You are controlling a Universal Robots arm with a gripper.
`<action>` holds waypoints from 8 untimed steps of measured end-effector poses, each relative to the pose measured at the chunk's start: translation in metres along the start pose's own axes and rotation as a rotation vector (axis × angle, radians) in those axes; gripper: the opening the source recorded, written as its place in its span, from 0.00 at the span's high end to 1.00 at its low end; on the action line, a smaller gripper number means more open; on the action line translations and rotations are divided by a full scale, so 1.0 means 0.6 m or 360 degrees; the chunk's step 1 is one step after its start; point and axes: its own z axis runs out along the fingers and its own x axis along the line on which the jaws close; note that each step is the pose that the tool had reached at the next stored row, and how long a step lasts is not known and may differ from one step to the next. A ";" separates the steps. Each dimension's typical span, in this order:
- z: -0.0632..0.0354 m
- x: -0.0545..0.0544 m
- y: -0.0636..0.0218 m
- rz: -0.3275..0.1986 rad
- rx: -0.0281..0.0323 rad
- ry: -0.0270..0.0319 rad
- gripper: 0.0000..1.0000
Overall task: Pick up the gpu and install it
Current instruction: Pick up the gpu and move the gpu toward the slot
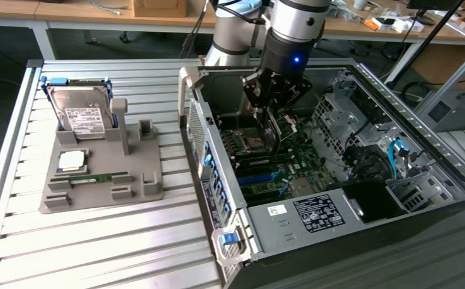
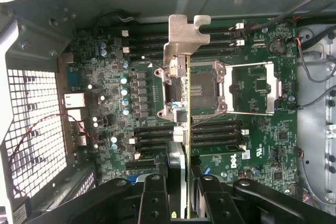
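Over the motherboard (image 2: 252, 145), centre frame, the pincer (image 2: 181, 184) clamps the gpu (image 2: 184, 109) edge-on; lowering it square looks key.

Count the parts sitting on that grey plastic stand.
3: a boxy silver hard drive upright at the back, a square silver chip in the middle, a narrow green memory stick in front.

Near end of gpu (image 2: 181, 114) hidden between fingers (image 2: 152, 198); arm (image 1: 296, 24) cut off by exterior view's top edge.
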 end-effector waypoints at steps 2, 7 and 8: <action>0.001 0.000 0.000 0.0000 0.00008 0.00000 0.73; 0.003 -0.001 0.000 0.0000 0.00022 -0.00002 0.73; 0.003 -0.001 0.000 0.0000 0.00025 -0.00001 0.73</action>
